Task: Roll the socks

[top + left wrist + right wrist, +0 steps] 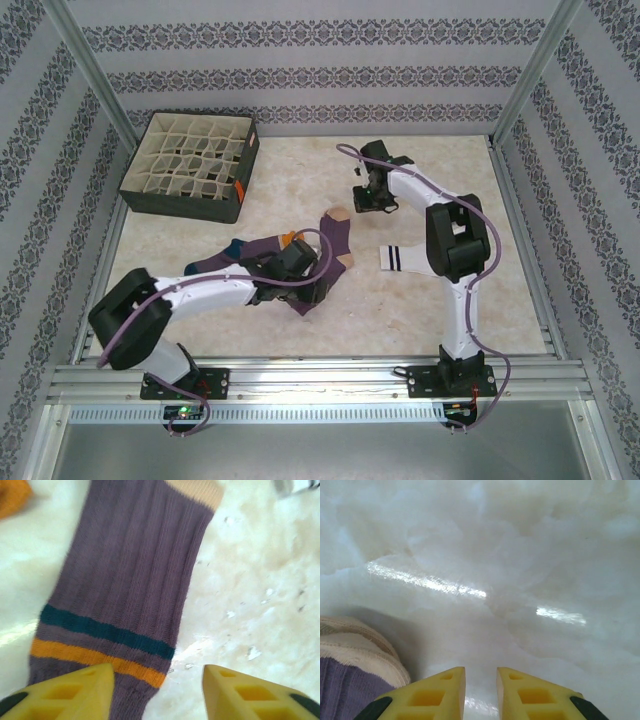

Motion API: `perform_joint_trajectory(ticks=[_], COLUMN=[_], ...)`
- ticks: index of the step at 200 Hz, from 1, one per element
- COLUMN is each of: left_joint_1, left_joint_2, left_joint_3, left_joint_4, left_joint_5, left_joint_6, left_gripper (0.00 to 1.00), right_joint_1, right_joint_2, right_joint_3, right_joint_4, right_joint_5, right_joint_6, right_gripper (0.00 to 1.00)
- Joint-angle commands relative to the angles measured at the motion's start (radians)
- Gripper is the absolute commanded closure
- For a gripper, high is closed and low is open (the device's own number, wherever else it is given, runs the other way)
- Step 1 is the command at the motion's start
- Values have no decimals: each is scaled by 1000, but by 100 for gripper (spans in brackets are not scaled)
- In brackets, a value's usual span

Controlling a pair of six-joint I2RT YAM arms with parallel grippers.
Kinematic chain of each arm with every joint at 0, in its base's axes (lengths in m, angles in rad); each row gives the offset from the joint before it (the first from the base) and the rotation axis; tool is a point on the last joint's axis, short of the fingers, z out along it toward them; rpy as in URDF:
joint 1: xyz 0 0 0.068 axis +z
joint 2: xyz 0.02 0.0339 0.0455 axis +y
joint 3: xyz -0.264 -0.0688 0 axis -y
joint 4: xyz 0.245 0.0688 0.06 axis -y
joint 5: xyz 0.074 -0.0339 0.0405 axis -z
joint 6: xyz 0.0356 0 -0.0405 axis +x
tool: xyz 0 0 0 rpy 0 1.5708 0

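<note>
Hovering over the ribbed purple sock (130,570) with teal and orange stripes, my left gripper (157,680) stands spread, empty. My right gripper (481,680): narrow gap, empty.

We see a purple sock (130,570) lying flat on the pale tabletop (260,605), its teal and orange stripes near our left gripper (157,676), whose yellow fingers stand apart.

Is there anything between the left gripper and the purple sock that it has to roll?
Nothing visible stands between them. The purple sock lies flat on the table, straight ahead of the left gripper. Its jaws stand apart, one of them above the sock's striped end.
</note>
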Motion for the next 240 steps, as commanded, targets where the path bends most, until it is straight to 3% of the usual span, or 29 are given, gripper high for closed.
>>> perform_joint_trajectory(ticks=[1,44,78,108,164,199,219,240], left_joint_1=[33,156,156,148,40,39,48,85], left_joint_2=[-74,-56,28,61,82,2,-69,-131], left_joint_3=[22,-46,-77,-120,-107,-93,-94,-111], left_joint_4=[-90,-20,22,101,175,108,85,75], left_joint_5=[-42,146,192,242,251,182,165,164], left_joint_6=[81,162,166,83,5,80,193,295], left_gripper=[46,54,57,64,64,58,52,49], right_joint_1=[27,104,152,162,154,154,161,186], right_joint_2=[-94,-146,-54,55,207,114,4,-143], right_joint_3=[-29,-151,-120,-30,213,174,53,-113], right_joint_4=[0,63,81,83,6,29,81,131], right_joint_5=[23,-42,-61,-64,-55,-71,-91,-67], right_joint_6=[-19,36,63,62,-5,-44,-95,-146], right_gripper=[75,73,76,79,80,73,65,64])
